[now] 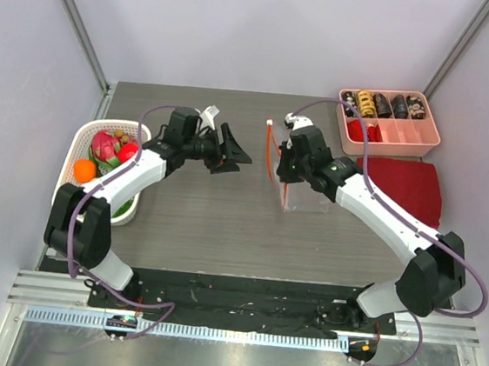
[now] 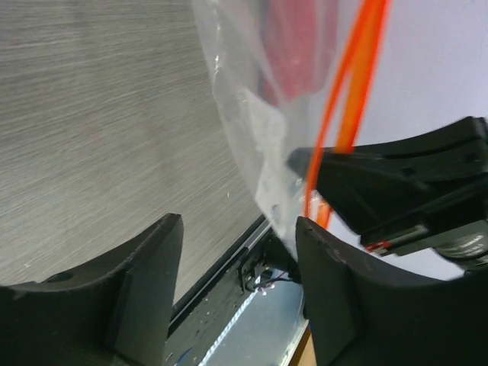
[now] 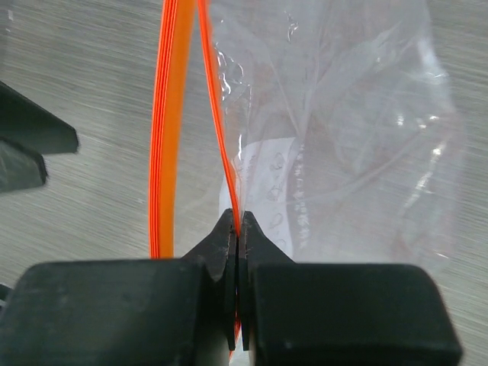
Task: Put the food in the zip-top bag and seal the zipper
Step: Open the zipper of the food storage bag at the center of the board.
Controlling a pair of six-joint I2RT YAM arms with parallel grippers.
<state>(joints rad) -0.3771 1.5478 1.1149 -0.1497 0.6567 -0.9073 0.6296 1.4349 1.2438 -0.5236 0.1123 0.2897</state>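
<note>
The clear zip-top bag stands at mid-table with its mouth to the left. My right gripper is shut on one lip of the orange-red zipper. In the right wrist view the jaws pinch that lip; the other lip hangs apart, so the bag is open and empty. My left gripper is open, just left of the mouth, holding nothing. Its wrist view shows the bag and zipper beyond its fingers. The orange fruit, red fruit and lettuce lie in the basket.
A white basket at the left edge also holds a pink dragon fruit. A pink compartment tray with small pieces sits at the back right. A dark red cloth lies flat at the right.
</note>
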